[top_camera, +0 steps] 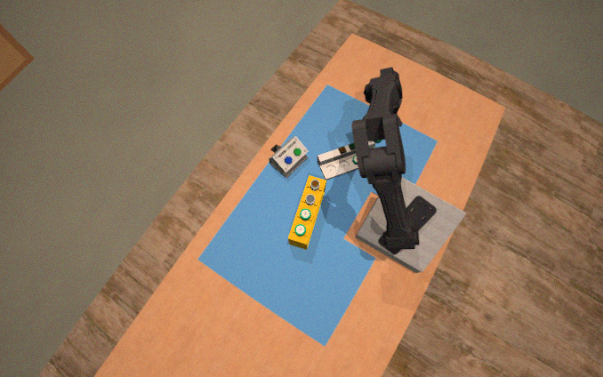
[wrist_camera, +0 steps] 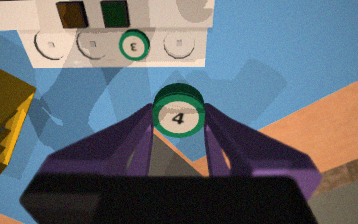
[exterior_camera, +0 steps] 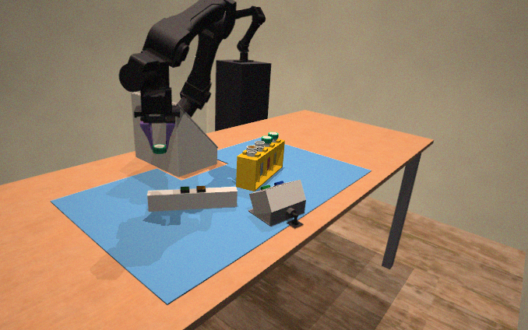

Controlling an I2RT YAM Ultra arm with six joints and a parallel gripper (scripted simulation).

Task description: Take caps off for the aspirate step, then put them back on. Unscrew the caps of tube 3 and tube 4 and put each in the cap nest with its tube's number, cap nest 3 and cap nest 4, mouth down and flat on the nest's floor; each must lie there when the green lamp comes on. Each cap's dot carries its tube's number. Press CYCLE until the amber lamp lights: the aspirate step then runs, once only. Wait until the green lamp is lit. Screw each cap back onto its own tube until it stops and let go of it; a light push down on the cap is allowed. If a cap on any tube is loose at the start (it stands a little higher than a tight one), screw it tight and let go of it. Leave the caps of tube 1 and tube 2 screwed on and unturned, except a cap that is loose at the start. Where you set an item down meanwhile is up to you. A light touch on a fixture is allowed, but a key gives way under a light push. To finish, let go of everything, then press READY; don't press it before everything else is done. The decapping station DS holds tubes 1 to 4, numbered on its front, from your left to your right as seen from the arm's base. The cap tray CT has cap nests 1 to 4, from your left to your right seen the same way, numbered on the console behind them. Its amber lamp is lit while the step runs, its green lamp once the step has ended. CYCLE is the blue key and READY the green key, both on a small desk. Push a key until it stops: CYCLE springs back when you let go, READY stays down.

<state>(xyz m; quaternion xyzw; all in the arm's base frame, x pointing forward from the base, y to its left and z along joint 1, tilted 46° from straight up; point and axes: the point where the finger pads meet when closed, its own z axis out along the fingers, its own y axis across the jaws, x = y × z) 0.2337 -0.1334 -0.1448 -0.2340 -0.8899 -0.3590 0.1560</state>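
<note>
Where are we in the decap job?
Done: cap 3 lies in its nest; two tubes stand open in the station. In hand: the gripper holds cap 4 short of the tray; nest 4 is free. Left: nesting it, CYCLE, recapping, READY.

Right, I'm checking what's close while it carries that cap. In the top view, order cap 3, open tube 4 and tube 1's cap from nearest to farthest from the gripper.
1. cap 3, in its nest on the tray, just ahead of the gripper holding cap 4.
2. open tube 4, at the yellow station's near end.
3. tube 1's cap, at the station's far end.
</note>
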